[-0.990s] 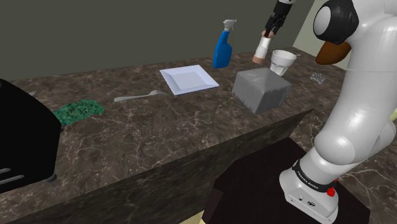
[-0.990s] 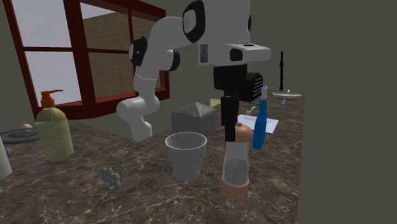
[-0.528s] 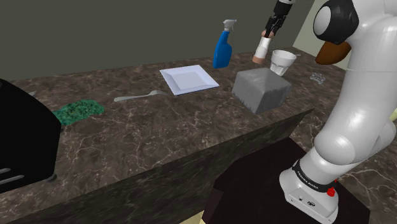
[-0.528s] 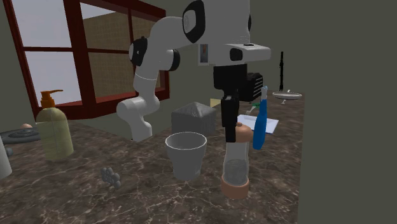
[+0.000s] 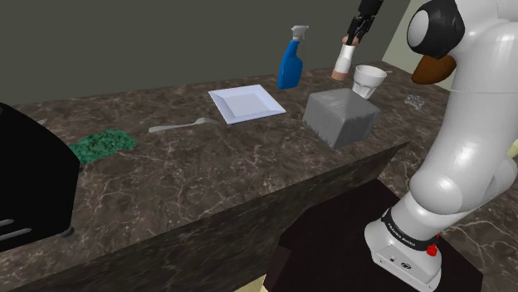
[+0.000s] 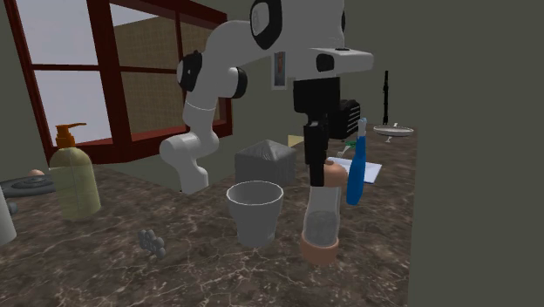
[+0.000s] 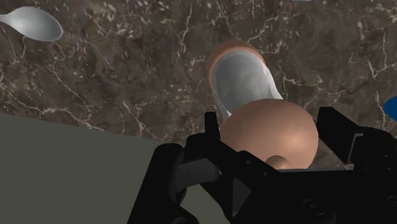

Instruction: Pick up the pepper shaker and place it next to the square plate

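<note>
The pepper shaker (image 5: 341, 61) has a clear body with a brown knob on top and a brown base. My gripper (image 5: 357, 33) is shut on the knob, and the shaker (image 6: 320, 223) hangs slightly tilted just above the dark marble counter (image 5: 216, 170). In the wrist view the black fingers (image 7: 214, 130) clasp the round brown knob (image 7: 267, 137) from both sides. The white square plate (image 5: 246, 103) lies flat toward the shoulder view's left of the shaker, beyond the blue spray bottle (image 5: 290, 65).
A white cup (image 5: 369, 80) stands right beside the shaker, and a grey block (image 5: 340, 116) sits in front of it. A fork (image 5: 178, 126), a green cloth (image 5: 101, 143) and a black appliance (image 5: 29, 182) lie further left. A soap dispenser (image 6: 71, 179) stands near the window.
The fingers have shut on the shaker's knob. The shaker has since risen a little off the counter and tilted slightly.
</note>
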